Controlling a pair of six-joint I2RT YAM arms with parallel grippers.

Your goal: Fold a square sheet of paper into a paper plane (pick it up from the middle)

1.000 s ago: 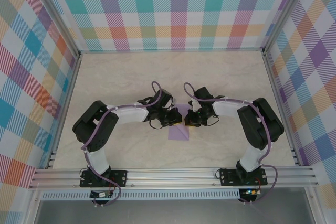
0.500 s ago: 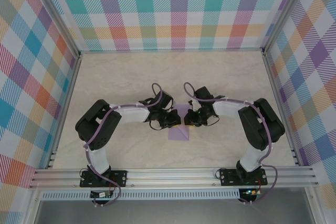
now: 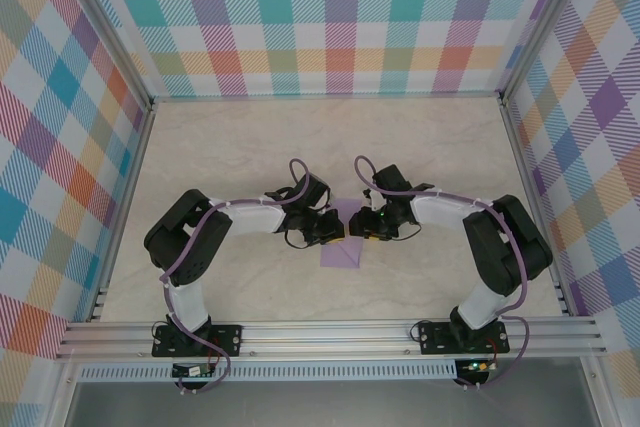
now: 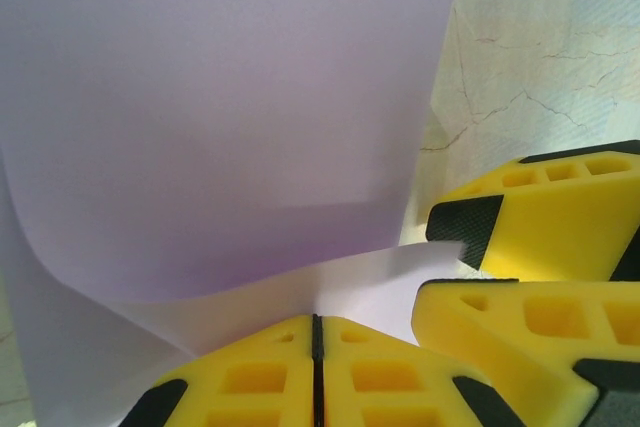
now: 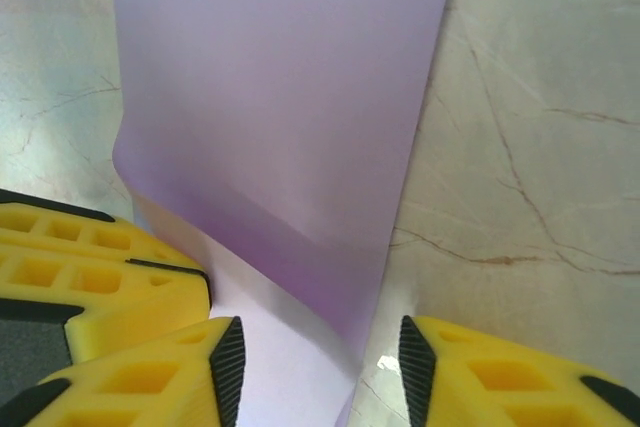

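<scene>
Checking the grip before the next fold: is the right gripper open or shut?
Open: the right gripper has its fingers well apart, with the lavender paper running into the gap.

One square sheet of paper point(image 3: 340, 253), two arms point(image 3: 240, 215) point(image 3: 450, 209), one table point(image 3: 250, 147).

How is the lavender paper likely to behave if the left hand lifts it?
Probably floppy: the paper bows in a curve beside the shut left hand. Likely light, being a thin sheet. It may crease easily where it bends.
</scene>
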